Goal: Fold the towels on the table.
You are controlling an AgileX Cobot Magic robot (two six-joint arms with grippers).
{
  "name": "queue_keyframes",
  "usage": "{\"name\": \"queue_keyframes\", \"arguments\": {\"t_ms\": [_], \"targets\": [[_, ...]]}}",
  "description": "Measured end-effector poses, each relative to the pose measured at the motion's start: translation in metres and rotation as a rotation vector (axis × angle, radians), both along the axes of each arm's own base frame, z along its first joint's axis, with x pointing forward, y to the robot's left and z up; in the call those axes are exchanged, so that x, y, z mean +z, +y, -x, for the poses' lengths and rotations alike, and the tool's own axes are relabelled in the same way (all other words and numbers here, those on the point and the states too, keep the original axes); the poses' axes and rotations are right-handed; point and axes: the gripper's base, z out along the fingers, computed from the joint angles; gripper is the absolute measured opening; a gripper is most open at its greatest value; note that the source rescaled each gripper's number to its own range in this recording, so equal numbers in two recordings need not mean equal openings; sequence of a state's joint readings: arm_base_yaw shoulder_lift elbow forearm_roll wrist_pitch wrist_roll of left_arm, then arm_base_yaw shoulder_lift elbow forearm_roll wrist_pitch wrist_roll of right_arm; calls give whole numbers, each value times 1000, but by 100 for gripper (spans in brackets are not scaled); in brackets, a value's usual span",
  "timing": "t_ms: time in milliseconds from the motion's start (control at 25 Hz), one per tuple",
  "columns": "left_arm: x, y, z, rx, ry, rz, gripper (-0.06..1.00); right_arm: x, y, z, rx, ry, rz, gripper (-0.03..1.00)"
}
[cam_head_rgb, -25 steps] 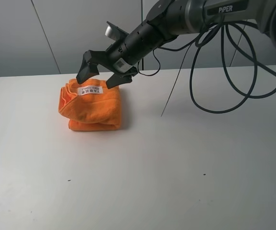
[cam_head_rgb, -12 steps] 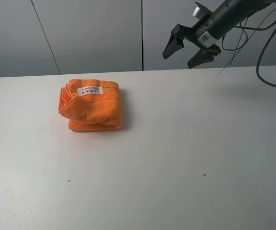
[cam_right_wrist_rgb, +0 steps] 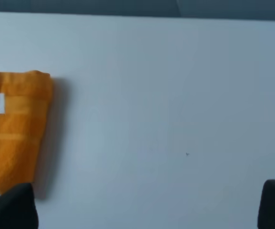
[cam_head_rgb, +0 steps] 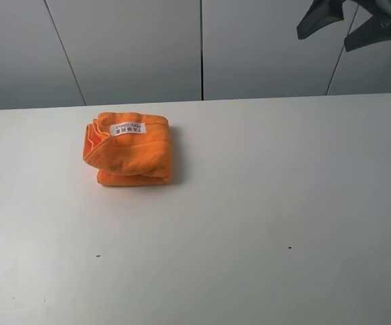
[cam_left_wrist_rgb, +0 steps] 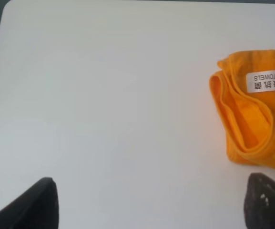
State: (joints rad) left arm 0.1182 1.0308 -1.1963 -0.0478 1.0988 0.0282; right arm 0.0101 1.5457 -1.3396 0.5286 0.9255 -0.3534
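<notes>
- One towel [cam_head_rgb: 129, 150] is sitting on the far left part of the table [cam_head_rgb: 263, 203] in the high view, folded into a compact, layered bundle with its white label [cam_head_rgb: 128, 128] facing up at the far edge.
- Nothing is touching the towel; the right gripper [cam_head_rgb: 354, 27] is hanging high at the far right, well apart from it, with its jaws spread wide and empty, while the left gripper is not showing in this view.
- Judging by the bundle, the fold itself looks done, so the step in hand is likely clearing the arms away, which is best done by rising clear without brushing the cloth.
- In the left wrist view, the towel [cam_left_wrist_rgb: 254, 114] is lying beside the spread, empty left gripper [cam_left_wrist_rgb: 151, 202], whose two dark fingertips [cam_left_wrist_rgb: 32, 207] are standing wide apart above bare table [cam_left_wrist_rgb: 104, 95]; loose hems are curling open along one side, so any tidying press should be landing there.
- In the right wrist view, the towel [cam_right_wrist_rgb: 13, 129] is showing a neat folded edge, and the right gripper [cam_right_wrist_rgb: 147, 210] is holding its fingertips [cam_right_wrist_rgb: 8, 210] far apart, gripping nothing.
</notes>
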Motion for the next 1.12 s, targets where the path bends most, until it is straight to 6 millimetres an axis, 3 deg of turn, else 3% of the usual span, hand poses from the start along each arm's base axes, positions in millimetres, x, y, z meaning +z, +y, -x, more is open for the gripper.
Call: {"name": "queue_keyframes", "arguments": {"t_ms": [200, 400, 640, 840, 1120], "targets": [[-8, -7, 40, -6, -52, 17, 100, 32, -3, 73, 0, -123, 25, 100], [-17, -18, 81, -29, -121, 80, 100, 39, -4, 140, 5, -219, 39, 100], [-29, -24, 128, -44, -214, 74, 100, 31, -9, 216, 12, -359, 120, 100], [-51, -29, 162, -52, -261, 67, 100, 19, -17, 280, -19, -492, 218, 100], [-91, -33, 197, -99, -372, 1, 100, -15, -26, 333, -134, -562, 248, 100]]}}
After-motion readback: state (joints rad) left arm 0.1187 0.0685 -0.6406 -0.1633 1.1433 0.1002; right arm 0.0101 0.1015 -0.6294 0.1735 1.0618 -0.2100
